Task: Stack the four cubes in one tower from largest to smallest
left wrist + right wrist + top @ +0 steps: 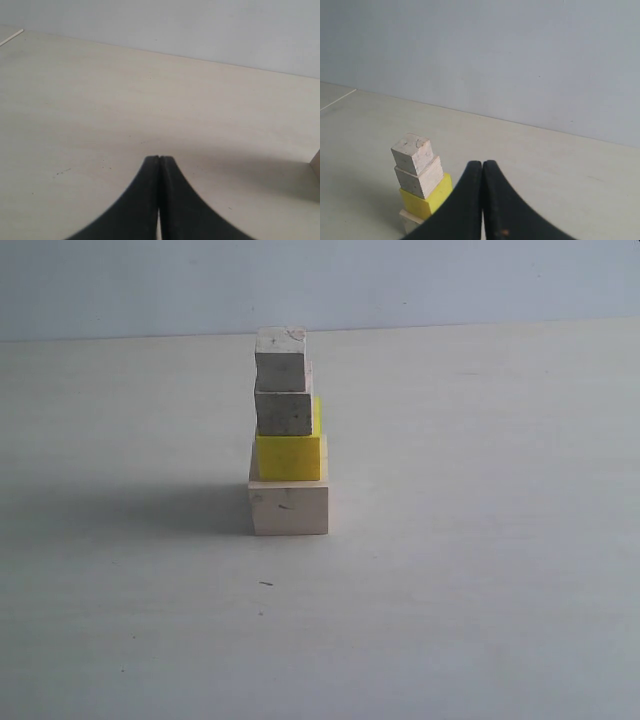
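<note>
The tower stands on the pale table in the exterior view: a large pale wooden cube (289, 507) at the base, a yellow cube (288, 456) on it, then a small greyish cube (283, 411) and a smaller one (280, 359) on top. The right wrist view shows the same stack, top cube (412, 153), second cube (419, 180), yellow cube (427, 201) and a bit of the base (409, 220), standing apart from my right gripper (483, 164), which is shut and empty. My left gripper (159, 158) is shut and empty over bare table. Neither gripper appears in the exterior view.
A pale wall rises behind the table's far edge (480, 324). A brownish corner of something (316, 161) shows at the border of the left wrist view. A thin pale line (11, 38) marks the table near its far side.
</note>
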Robot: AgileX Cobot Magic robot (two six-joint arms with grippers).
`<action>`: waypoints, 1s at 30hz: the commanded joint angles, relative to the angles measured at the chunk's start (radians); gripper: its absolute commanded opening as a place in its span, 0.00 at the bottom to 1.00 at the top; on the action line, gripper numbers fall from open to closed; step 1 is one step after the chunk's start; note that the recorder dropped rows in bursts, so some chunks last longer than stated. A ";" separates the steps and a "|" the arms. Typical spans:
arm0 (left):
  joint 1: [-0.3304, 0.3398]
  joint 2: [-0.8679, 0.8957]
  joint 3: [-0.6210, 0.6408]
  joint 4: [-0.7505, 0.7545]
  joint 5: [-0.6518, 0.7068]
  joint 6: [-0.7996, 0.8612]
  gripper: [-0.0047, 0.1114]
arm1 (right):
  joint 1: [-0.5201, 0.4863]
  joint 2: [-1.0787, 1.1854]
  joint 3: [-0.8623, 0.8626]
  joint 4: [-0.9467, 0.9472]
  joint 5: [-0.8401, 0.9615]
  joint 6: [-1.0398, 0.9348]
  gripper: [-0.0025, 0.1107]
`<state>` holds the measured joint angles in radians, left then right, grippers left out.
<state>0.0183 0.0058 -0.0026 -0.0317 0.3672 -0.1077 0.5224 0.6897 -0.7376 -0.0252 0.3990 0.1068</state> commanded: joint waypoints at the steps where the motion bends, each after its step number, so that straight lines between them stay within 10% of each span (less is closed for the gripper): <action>1: -0.004 -0.006 0.003 -0.008 -0.008 0.002 0.04 | 0.000 -0.003 0.003 -0.002 -0.004 -0.002 0.02; 8: -0.004 -0.006 0.003 -0.008 -0.008 0.002 0.04 | -0.039 -0.102 0.003 0.025 -0.004 -0.011 0.02; 16: -0.004 -0.006 0.003 -0.008 -0.007 0.002 0.04 | -0.436 -0.383 0.361 -0.011 -0.112 -0.053 0.02; 22: -0.004 -0.006 0.003 -0.008 -0.008 0.000 0.04 | -0.436 -0.541 0.730 0.051 -0.414 -0.053 0.02; 30: -0.004 -0.006 0.003 -0.008 -0.008 0.000 0.04 | -0.458 -0.616 0.738 0.074 -0.300 -0.058 0.02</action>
<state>0.0183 0.0058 -0.0026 -0.0317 0.3672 -0.1052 0.0869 0.0887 -0.0053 0.0443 0.0644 0.0569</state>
